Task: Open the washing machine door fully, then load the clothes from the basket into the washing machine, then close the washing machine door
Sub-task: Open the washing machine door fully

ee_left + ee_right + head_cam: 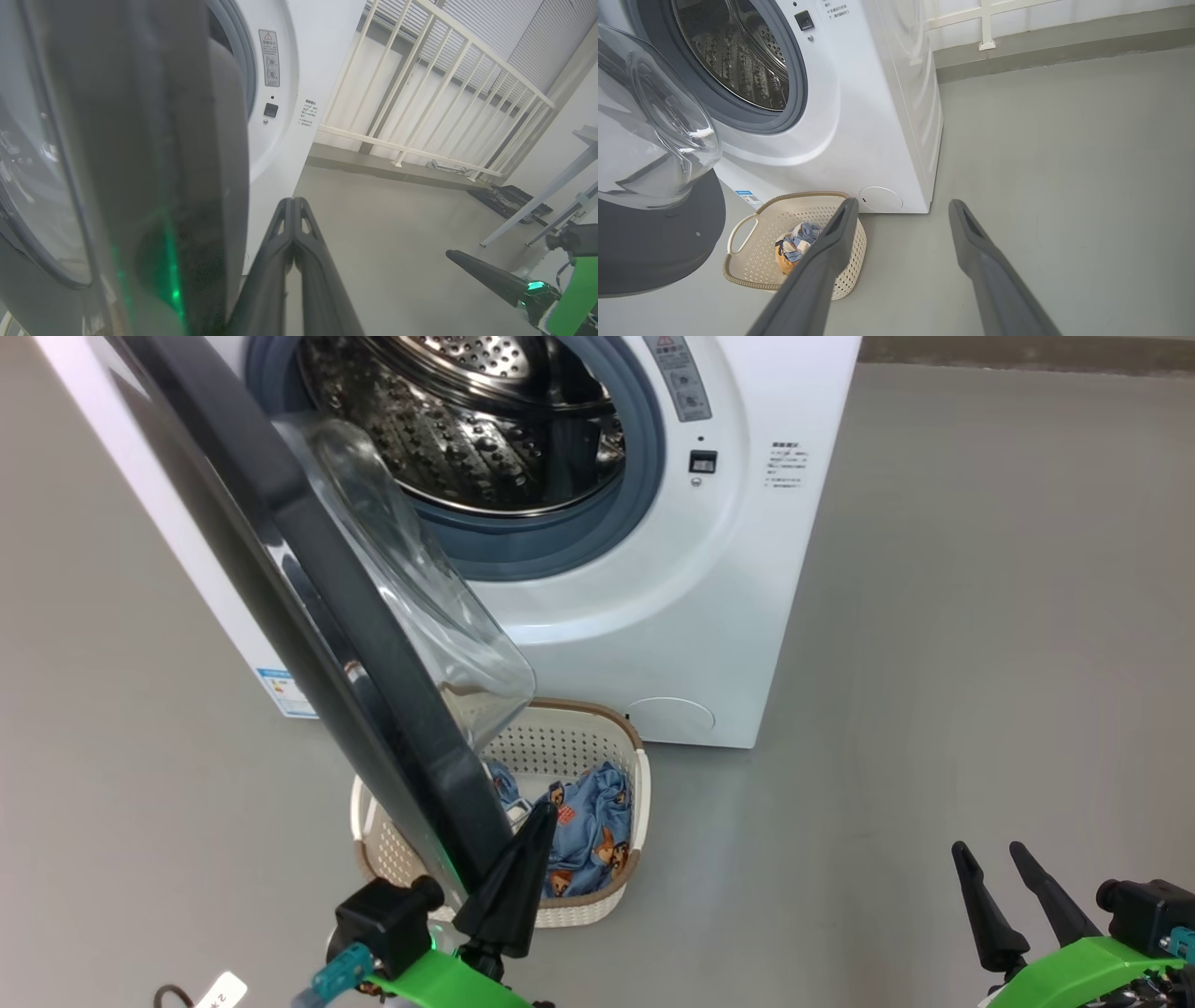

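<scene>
The white washing machine (709, 616) stands with its steel drum (467, 420) exposed. Its black-rimmed door (373, 653) is swung out toward me, the glass bowl (420, 607) facing the drum. My left gripper (541, 812) is shut and empty, its fingertips close against the inner side of the door's lower rim (154, 186). Below the door sits the cream basket (597, 711), partly hidden by it, holding blue bear-print clothes (593, 831). Low at the right, my right gripper (990, 849) is open and empty. In the right wrist view the right gripper (902, 205) hovers above the floor beside the basket (803, 195) and clothes (796, 240).
Bare grey floor (980, 663) spreads to the machine's right. A white railing (420, 93) runs along the wall behind, with table legs (537, 205) and a flat black object (509, 198) on the floor near it. A cable and tag (215, 994) lie by my left arm.
</scene>
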Controlling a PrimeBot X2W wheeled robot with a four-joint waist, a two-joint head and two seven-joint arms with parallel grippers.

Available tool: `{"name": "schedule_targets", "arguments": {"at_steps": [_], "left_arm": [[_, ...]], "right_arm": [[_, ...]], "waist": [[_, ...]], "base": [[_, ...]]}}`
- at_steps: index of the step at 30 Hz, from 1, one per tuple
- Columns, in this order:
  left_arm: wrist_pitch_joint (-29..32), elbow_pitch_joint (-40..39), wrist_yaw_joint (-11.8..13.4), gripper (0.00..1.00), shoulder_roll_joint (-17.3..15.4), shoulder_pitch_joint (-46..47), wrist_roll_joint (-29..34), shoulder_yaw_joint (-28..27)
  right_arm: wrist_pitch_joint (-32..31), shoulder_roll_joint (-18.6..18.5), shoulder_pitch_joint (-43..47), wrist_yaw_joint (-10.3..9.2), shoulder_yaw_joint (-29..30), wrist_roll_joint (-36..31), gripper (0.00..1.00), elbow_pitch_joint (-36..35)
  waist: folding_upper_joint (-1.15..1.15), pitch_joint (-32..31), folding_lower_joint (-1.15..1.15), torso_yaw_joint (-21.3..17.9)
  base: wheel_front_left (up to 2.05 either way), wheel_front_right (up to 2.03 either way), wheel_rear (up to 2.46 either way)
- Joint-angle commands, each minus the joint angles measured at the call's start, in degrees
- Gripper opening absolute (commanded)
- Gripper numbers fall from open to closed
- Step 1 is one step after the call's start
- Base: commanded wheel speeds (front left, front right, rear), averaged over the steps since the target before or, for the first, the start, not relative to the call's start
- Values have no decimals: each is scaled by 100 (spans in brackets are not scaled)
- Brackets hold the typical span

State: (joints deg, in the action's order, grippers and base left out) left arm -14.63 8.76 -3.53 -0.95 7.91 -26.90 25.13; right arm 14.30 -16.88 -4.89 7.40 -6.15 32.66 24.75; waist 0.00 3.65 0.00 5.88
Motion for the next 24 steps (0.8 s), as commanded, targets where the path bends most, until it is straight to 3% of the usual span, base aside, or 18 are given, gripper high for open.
{"name": "schedule_targets", "arguments": {"at_steps": [1, 24], "left_arm": [[-37, -94, 139, 0, -193, 56, 32, -422], [-37, -502, 339, 0, -275, -469, 223, -526]], "right_arm": [[70, -96, -106, 9, -98, 3, 100, -135], [70, -117, -60, 9, -102, 3, 100, -176]], "waist": [[0, -17, 0, 63], [0, -17, 0, 642]], "base": [[0, 0, 0], [0, 0, 0]]}}
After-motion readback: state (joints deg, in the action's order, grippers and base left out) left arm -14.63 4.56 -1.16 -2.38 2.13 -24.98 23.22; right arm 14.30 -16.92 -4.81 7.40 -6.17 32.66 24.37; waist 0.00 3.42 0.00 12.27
